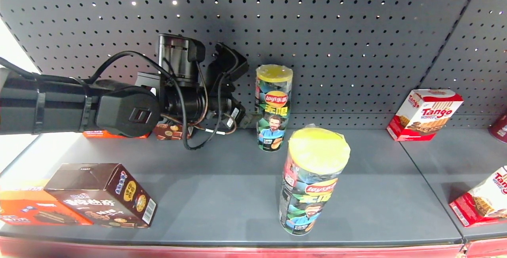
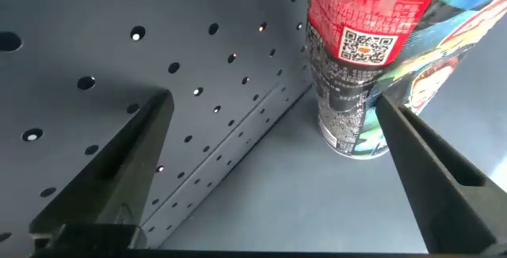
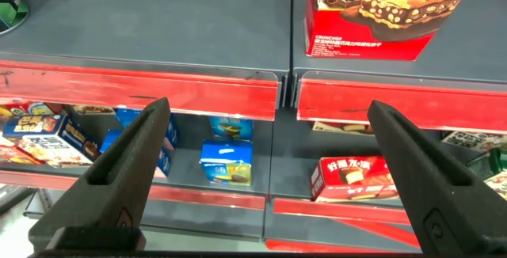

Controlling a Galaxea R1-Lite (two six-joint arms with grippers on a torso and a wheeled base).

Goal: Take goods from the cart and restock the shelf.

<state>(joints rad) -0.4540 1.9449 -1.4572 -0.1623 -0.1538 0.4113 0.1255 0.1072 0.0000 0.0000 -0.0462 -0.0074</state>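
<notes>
Two tall chip cans with yellow lids stand upright on the grey shelf (image 1: 222, 179): one near the pegboard (image 1: 273, 107), one closer to the front edge (image 1: 313, 183). My left arm stretches in from the left, and its gripper (image 1: 247, 117) sits just left of the back can, low by the shelf's rear. The left wrist view has the left gripper (image 2: 273, 108) open, with that can (image 2: 364, 60) standing just beyond the fingertips and not held. My right gripper (image 3: 269, 109) is open and holds nothing, out in front of the red shelf rails (image 3: 142, 88).
A dark chocolate box (image 1: 103, 194) and an orange box (image 1: 23, 210) lie front left. Red-and-white wafer boxes sit at back right (image 1: 425, 113) and front right (image 1: 481, 202). Small boxes (image 1: 170, 131) lie behind my left arm. A lower shelf holds blue boxes (image 3: 226, 159).
</notes>
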